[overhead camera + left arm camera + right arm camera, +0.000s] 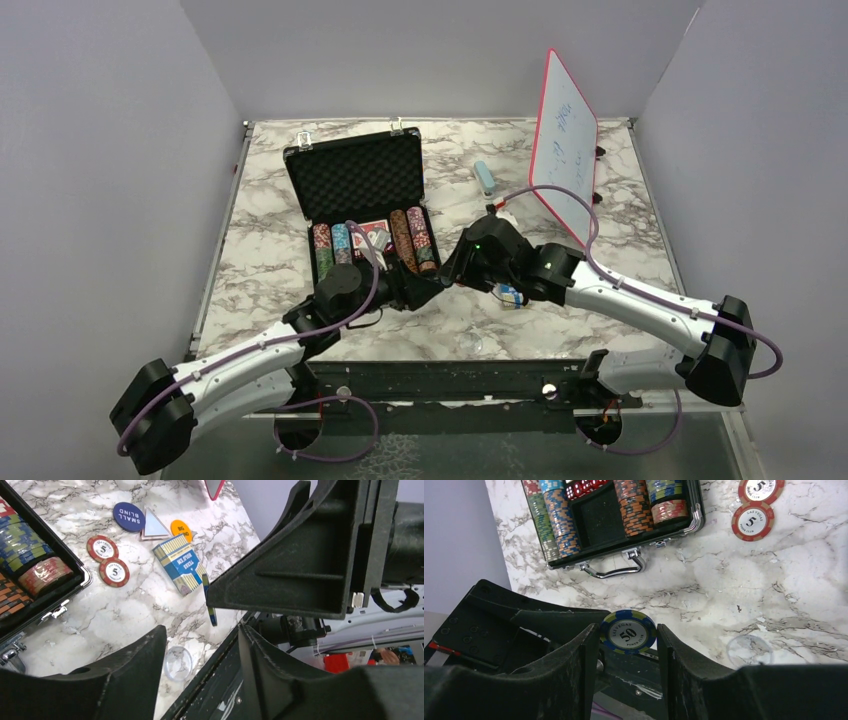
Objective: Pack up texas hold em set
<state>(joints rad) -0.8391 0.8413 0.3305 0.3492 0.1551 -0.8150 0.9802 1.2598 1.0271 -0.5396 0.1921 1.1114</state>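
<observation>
The black briefcase (355, 190) lies open, its tray filled with rows of striped chips, red dice and a red deck. It also shows in the right wrist view (696, 510), with its silver handle (616, 571). My right gripper (626, 636) is shut on a blue 50 chip (627, 631), held upright above the table. My left gripper (200, 652) is open and empty, right by the right gripper (452, 272); the chip (210, 600) shows edge-on beyond its jaws. On the marble lie a blue deck (180, 569), two red 5 chips (114, 572), a small-blind button (128, 516) and an orange button (180, 528).
A red-framed whiteboard (563, 145) stands at the back right, with a pale blue block (484, 177) beside it. A clear disc (178, 662) lies near the table's front edge, and a clear triangle (153, 527) lies by the buttons. Grey walls enclose the table.
</observation>
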